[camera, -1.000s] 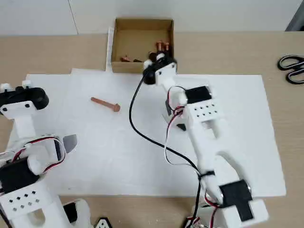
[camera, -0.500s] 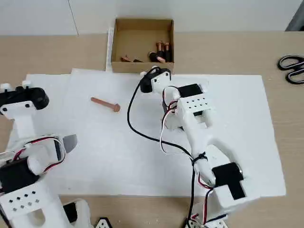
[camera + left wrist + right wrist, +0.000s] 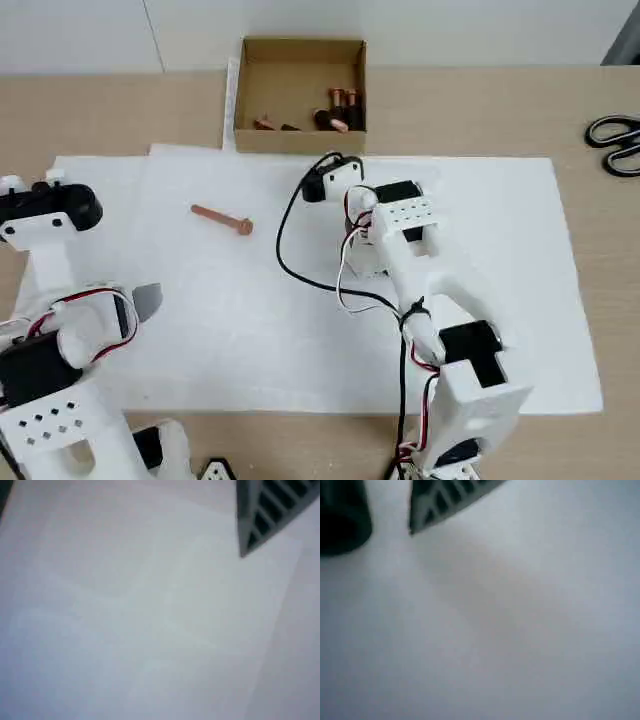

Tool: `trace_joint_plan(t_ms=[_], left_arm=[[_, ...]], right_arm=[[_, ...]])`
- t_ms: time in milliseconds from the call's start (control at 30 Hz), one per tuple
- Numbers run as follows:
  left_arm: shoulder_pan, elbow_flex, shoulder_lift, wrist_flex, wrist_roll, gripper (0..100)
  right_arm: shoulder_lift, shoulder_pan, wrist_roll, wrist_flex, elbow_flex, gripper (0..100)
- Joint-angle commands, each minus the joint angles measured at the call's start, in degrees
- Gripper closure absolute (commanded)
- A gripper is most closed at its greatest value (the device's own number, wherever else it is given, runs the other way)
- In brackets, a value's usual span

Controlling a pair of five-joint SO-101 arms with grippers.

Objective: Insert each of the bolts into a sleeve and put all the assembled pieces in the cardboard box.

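Could ruck or drag the white sheet [image 3: 250,340] across the table [image 3: 100,110] with too low a sweep, carrying the loose part along with it. Could end in a knock or a snag over the middle of the sheet if sending both arms in together, with the right arm [image 3: 420,260] folded there and its black cable [image 3: 300,270] looping slack beside it. Could clip the near wall of the cardboard box [image 3: 300,142] on a low carry. Could set the bolt [image 3: 222,219] rolling with a glancing touch, since it is slim, round and lying flat; a pinch close to its head risks a tilted hold and a poor line-up for the insertion.

Cannot tell the opening of the left gripper [image 3: 146,300] or of the right gripper [image 3: 420,515], nor any hold on a part; white sheet close beneath both in the wrist views.

Box well beyond both grippers, at the sheet's far edge, nearer the right one. Bolt apart from both: ahead of the left gripper and toward the right arm's side, not far off, untouched; well off to the left of the right gripper. Assembled pieces [image 3: 338,108] already inside the box, toward its right wall, beyond the right gripper
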Motion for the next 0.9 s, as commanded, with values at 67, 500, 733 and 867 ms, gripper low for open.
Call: trace_joint_plan(t_ms=[67, 500, 733, 867], left_arm=[[-0.09, -0.40, -0.88, -1.32, -0.35, 70], [0.00, -0.57, -0.88, -1.32, -0.35, 70], [2.55, -6.46, 6.24, -0.79, -3.34, 70], [9.58, -13.85, 20.75, -0.18, -9.05, 70]], right_arm=[[0.84, 0.66, 0.53, -0.40, -2.37, 87.9], [0.40, 8.40, 0.18, 10.68, -16.26, 99.5], [0.40, 9.80, 0.09, 30.29, -35.16, 99.5], [0.31, 10.07, -0.18, 32.40, -37.10, 99.5]])
